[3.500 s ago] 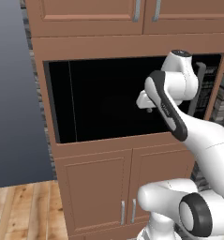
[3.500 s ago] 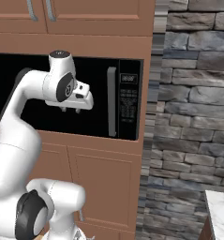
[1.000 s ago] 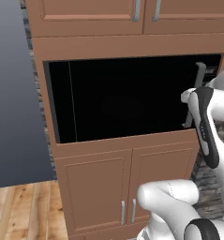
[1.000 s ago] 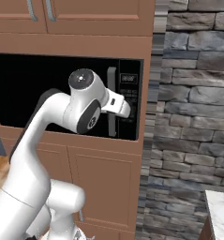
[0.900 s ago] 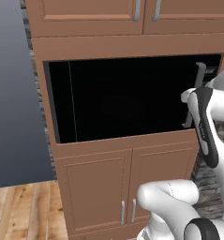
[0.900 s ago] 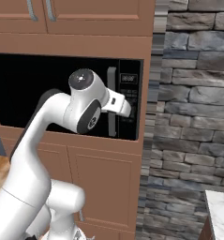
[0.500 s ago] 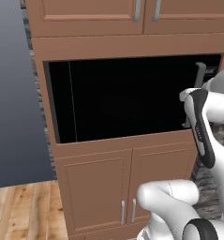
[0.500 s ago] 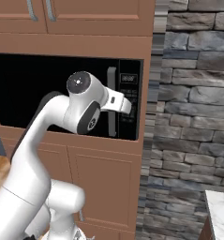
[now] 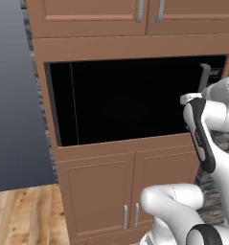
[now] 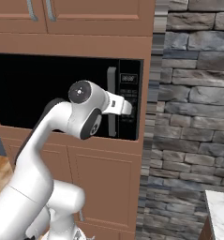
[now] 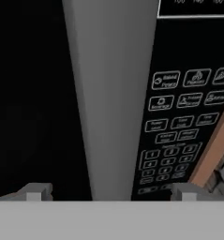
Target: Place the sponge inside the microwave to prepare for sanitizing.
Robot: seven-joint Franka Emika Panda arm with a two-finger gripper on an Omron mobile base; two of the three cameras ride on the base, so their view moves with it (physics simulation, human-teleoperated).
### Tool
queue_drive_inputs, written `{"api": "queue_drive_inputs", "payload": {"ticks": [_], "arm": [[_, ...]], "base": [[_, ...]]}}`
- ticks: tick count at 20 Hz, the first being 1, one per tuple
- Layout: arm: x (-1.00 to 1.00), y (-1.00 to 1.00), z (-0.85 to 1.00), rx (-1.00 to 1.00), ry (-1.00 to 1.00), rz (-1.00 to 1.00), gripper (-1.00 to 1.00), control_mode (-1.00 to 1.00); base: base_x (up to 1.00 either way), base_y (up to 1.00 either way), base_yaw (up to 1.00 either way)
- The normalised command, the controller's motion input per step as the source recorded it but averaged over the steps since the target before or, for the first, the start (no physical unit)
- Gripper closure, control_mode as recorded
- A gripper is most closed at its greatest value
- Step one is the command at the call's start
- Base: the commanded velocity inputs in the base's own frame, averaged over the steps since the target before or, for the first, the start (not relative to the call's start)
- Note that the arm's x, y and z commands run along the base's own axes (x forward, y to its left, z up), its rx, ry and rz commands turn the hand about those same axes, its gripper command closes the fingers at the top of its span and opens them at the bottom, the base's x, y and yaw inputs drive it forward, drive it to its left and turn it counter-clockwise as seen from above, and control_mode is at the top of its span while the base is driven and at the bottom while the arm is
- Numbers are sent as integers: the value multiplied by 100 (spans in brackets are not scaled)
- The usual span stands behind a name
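Large built-in black microwave [image 9: 130, 100] with black glass door, set in brown wood cabinetry [image 9: 111, 40], door closed. Grey vertical bar handle [image 11: 111, 93] at the door's right edge, just left of the black button panel [image 11: 179, 136] with rows of outlined keys. White two-finger gripper [image 11: 108, 190] directly in front of the handle, fingers spread fully apart, one light grey fingertip [image 11: 36, 191] left of the bar and the other right of it, nothing clasped; contact with the bar not discernible. White arm with dark joints [image 10: 80, 117] reaching toward the handle from below the microwave's front. Grey stone wall [image 10: 193, 117] right of the microwave. Sponge location not discernible, the microwave's interior hidden behind dark glass.
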Motion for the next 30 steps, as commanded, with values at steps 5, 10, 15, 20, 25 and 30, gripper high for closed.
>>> {"api": "queue_drive_inputs", "payload": {"ticks": [5,10,15,20,25,30], "arm": [[24,-18,0,-3,0,1,-100,-100],[5,-10,0,0,0,3,-100,-100],[3,0,0,0,-3,1,-100,-100],[29,4,-1,0,-7,0,100,-100],[6,1,-1,0,-3,0,100,-100],[-3,0,0,0,0,0,100,-100]], "base": [[0,0,0],[0,0,0],[0,0,0],[0,0,0],[0,0,0],[0,0,0]]}}
